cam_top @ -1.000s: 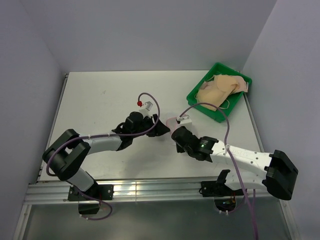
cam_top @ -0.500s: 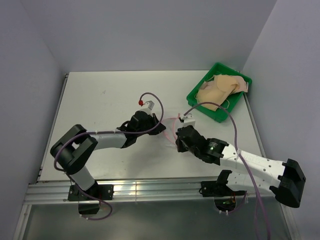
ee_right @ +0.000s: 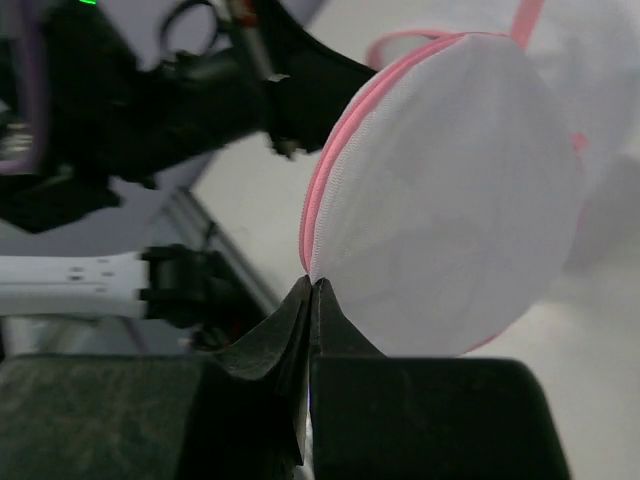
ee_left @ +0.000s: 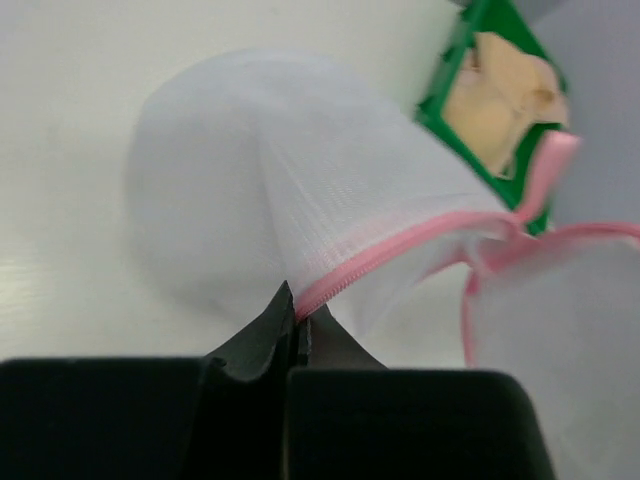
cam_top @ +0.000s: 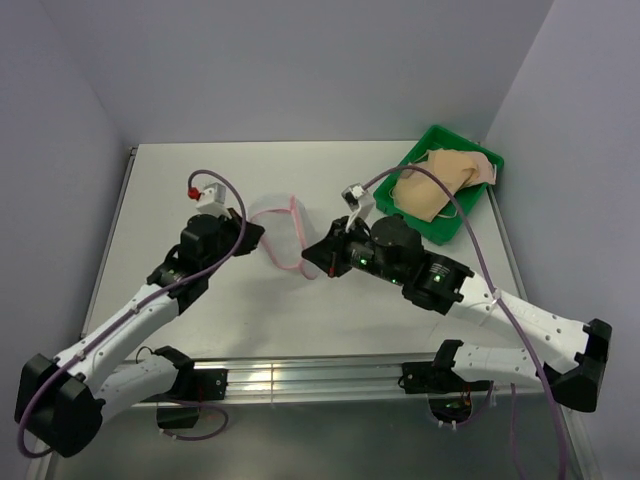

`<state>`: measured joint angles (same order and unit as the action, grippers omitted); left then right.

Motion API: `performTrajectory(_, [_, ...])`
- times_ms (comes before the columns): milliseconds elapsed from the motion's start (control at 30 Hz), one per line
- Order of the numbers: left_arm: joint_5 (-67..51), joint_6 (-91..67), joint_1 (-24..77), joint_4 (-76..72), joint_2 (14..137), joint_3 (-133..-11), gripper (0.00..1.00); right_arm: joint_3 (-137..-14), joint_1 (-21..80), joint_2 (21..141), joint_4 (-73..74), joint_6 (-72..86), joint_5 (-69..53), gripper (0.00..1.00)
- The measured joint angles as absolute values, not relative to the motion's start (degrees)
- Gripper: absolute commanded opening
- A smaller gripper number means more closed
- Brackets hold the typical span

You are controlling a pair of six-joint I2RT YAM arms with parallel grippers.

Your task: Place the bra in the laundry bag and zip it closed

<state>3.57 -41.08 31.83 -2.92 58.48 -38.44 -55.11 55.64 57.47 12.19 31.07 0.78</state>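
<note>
The laundry bag (cam_top: 278, 222), translucent white mesh with pink zipper trim, hangs stretched between my two grippers over the middle of the table. At its left side, my left gripper (cam_top: 255, 232) is shut on the pink rim (ee_left: 380, 262). My right gripper (cam_top: 318, 258) is shut on the rim at the bag's right side, pinching the edge of one mesh half (ee_right: 450, 200). In both wrist views the jaws meet on the trim, the left gripper (ee_left: 297, 315) and the right gripper (ee_right: 312, 285). The peach-beige bra (cam_top: 440, 180) lies bunched in the green tray (cam_top: 436, 135) at the back right.
The tray stands against the right wall, just behind my right arm's wrist. A purple cable loops from each wrist, the right one arching over the tray's near edge. An aluminium rail runs along the table's near edge by the arm bases.
My left gripper has shut on the bag's rim and drawn back to the left. My right gripper has moved up and left with the bag, which now hangs spread between them.
</note>
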Motion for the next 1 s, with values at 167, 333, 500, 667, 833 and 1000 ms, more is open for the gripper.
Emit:
performTrajectory(167, [7.70, -39.35, 26.28, 9.32, 54.59, -38.46, 0.23, -56.90, 55.64, 63.94, 2.26, 37.63, -9.17, 0.00])
performTrajectory(333, [12.75, -38.57, 23.92, 17.54, 51.79, -38.65, 0.49, -56.40, 55.16, 67.66, -4.34, 44.10, -13.37, 0.00])
performTrajectory(500, [16.62, -37.91, 21.28, 19.79, 47.94, -40.80, 0.58, -53.45, 51.79, 69.95, -13.67, 52.14, -17.17, 0.00])
performTrajectory(667, [16.23, -37.50, 20.21, 19.07, 47.05, -42.74, 0.58, -51.88, 46.92, 76.23, -19.29, 55.00, -21.47, 0.00])
performTrajectory(833, [12.73, -38.63, 20.21, 17.23, 44.84, -38.02, 0.68, -48.93, 40.29, 80.90, -19.16, 52.84, -26.22, 0.00])
performTrajectory(1000, [5.82, -41.34, 20.18, 14.81, 44.95, -32.21, 0.77, -48.53, 38.70, 81.08, -16.64, 47.51, -27.18, 0.02])
